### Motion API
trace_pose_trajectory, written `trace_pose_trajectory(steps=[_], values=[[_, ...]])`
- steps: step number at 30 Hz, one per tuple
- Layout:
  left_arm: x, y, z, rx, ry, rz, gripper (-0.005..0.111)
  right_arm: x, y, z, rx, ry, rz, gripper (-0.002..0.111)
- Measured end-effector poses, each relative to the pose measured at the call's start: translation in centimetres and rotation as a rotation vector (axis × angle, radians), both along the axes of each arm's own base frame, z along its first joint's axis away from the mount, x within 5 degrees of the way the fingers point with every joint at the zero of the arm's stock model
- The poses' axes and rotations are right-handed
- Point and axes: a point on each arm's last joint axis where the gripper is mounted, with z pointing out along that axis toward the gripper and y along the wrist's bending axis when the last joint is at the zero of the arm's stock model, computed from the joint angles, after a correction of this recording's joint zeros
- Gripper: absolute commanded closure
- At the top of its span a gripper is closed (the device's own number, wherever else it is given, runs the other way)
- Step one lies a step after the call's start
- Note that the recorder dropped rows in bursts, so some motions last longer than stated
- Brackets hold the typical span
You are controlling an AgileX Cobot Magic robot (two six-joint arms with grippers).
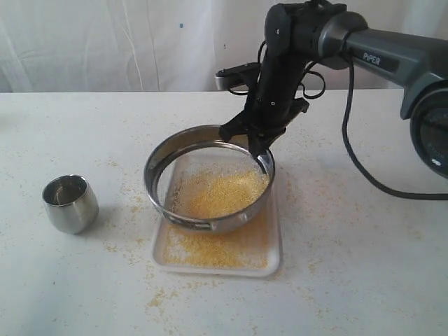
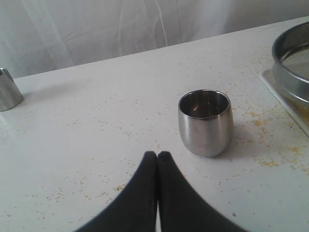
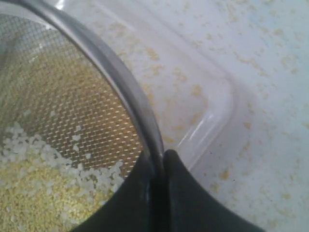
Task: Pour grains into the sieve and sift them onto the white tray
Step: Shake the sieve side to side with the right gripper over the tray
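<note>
- White table (image 1: 364, 280), one, dusted with stray specks around the tray and the cup.
- Dark right arm (image 1: 329, 35), the only arm in the exterior view, reaches down from the right to the sieve's far rim.
- One white tray (image 1: 217, 271), rectangular with rounded corners and a low rim, lies at the table's middle. The right wrist view shows one glossy corner (image 3: 212, 121) close up.
- One sieve (image 1: 210, 222), a wide shallow steel ring, sits over the tray at a tilt with the gripped side higher. Whether it touches the tray cannot be told. Only the right wrist view shows the fine wire mesh (image 3: 72, 111).
- One small rounded steel cup (image 1: 70, 203) stands upright, well left of the tray. The left wrist view looks into its mouth (image 2: 205, 123) and catches another steel piece (image 2: 7, 89) at the frame's edge.
- Right gripper (image 1: 257, 143) pinches the sieve's rim, one finger on each side.
- Left gripper (image 2: 157, 159), seen only by its own camera, has its fingers pressed together on nothing, near the cup.
- Grains (image 1: 217, 192), fine and pale golden, form two patches. One lies on the mesh and one on the tray (image 1: 217, 248) beneath.
</note>
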Motion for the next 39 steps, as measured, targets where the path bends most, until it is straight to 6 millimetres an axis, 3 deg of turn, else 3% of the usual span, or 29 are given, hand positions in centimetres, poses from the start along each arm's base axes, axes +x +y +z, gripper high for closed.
trace_pose_trajectory(steps=[1, 4, 8, 11, 15, 19, 22, 26, 31, 35, 39], values=[[0.0, 0.0, 0.0, 0.000, 0.000, 0.000, 0.107, 0.1, 0.0, -0.1, 0.019, 0.004, -0.015, 0.108], [0.0, 0.0, 0.0, 0.000, 0.000, 0.000, 0.107, 0.1, 0.2, 0.2, 0.110, -0.004, 0.172, 0.108], [0.0, 0.0, 0.0, 0.000, 0.000, 0.000, 0.107, -0.2, 0.0, 0.1, 0.050, 0.037, -0.013, 0.108], [0.0, 0.0, 0.0, 0.000, 0.000, 0.000, 0.107, 0.1, 0.0, 0.1, 0.096, 0.010, 0.125, 0.108], [0.0, 0.0, 0.0, 0.000, 0.000, 0.000, 0.107, -0.2, -0.5, 0.3, 0.016, 0.042, -0.055, 0.108], [0.0, 0.0, 0.0, 0.000, 0.000, 0.000, 0.107, 0.0, -0.5, 0.7, 0.048, 0.012, 0.049, 0.108], [0.0, 0.0, 0.0, 0.000, 0.000, 0.000, 0.107, -0.1, -0.8, 0.9, 0.021, 0.029, -0.051, 0.108], [0.0, 0.0, 0.0, 0.000, 0.000, 0.000, 0.107, -0.1, -0.5, 1.2, 0.068, 0.005, 0.072, 0.108], [0.0, 0.0, 0.0, 0.000, 0.000, 0.000, 0.107, -0.3, -0.4, 1.9, 0.074, 0.007, -0.057, 0.108], [0.0, 0.0, 0.0, 0.000, 0.000, 0.000, 0.107, -0.5, -0.2, 2.7, 0.107, -0.022, 0.100, 0.108], [0.0, 0.0, 0.0, 0.000, 0.000, 0.000, 0.107, -0.4, -0.2, 2.9, 0.071, -0.033, -0.044, 0.108]])
